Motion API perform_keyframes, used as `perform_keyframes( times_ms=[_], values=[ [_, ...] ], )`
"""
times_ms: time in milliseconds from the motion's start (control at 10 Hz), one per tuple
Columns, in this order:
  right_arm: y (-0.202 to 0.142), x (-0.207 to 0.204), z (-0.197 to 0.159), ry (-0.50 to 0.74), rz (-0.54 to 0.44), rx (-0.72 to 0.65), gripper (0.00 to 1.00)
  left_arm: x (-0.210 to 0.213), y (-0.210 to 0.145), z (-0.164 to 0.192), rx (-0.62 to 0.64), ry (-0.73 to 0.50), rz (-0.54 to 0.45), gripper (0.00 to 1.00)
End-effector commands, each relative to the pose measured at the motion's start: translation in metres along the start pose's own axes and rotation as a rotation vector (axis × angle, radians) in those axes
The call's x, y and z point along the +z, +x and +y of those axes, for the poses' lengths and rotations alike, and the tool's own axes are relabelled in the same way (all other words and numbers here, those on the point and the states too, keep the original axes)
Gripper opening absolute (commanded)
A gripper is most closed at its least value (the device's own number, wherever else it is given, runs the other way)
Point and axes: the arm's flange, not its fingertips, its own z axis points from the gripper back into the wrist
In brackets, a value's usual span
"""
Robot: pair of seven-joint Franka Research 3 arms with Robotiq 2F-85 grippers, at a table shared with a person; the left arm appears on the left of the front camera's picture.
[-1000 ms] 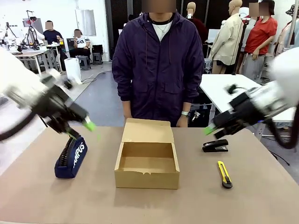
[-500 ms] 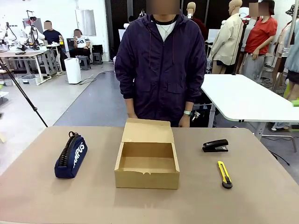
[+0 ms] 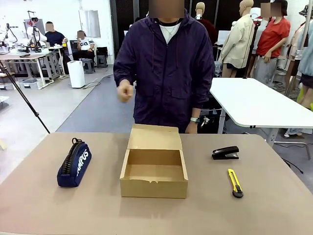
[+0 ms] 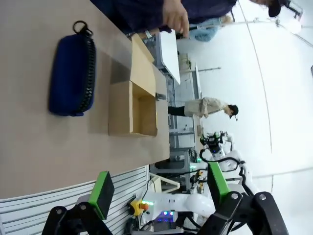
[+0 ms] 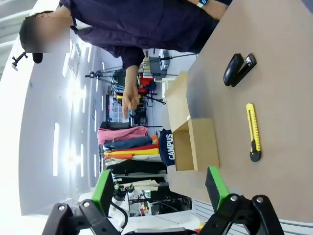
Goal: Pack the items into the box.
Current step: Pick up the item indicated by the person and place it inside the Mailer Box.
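Observation:
The open brown cardboard box [image 3: 154, 188] stands mid-table, its flap lid tipped back toward the person. A navy zippered pouch [image 3: 74, 164] with white print lies to its left. On the right lie a black stapler [image 3: 225, 152] and a yellow-and-black utility knife [image 3: 235, 182]. My left gripper [image 4: 160, 186] is open and holds nothing, well off the table edge, looking at the pouch [image 4: 71, 73] and box [image 4: 134, 100]. My right gripper [image 5: 159, 188] is also open and holds nothing, off the other side, facing the stapler [image 5: 238, 68], knife [image 5: 253, 132] and box [image 5: 195, 144].
A person in a dark purple jacket stands at the far edge behind the box, with one fist [image 3: 124, 90] raised at chest height and the other hand low behind the lid. The brown tabletop [image 3: 39, 205] is bare around the items. A white table [image 3: 254, 100] stands behind on the right.
Both arms have drawn back from over the table and left the front view. The person has lifted one hand to chest height. The pouch, box, stapler and knife have not moved.

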Motion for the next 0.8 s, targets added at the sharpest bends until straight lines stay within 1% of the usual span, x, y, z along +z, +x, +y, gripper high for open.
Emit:
perform_keyframes(
  times_ms=[0,700],
  values=[
    [0.0051,0.0019,0.0048,-0.001,0.026,0.029,1.0,-0.0011,-0.0009,-0.0126,-0.018,-0.019,0.006,1.0],
    [0.0051,0.0019,0.0048,-0.001,0.026,0.029,1.0,-0.0011,-0.0009,-0.0126,-0.018,-0.019,0.006,1.0]
  ],
)
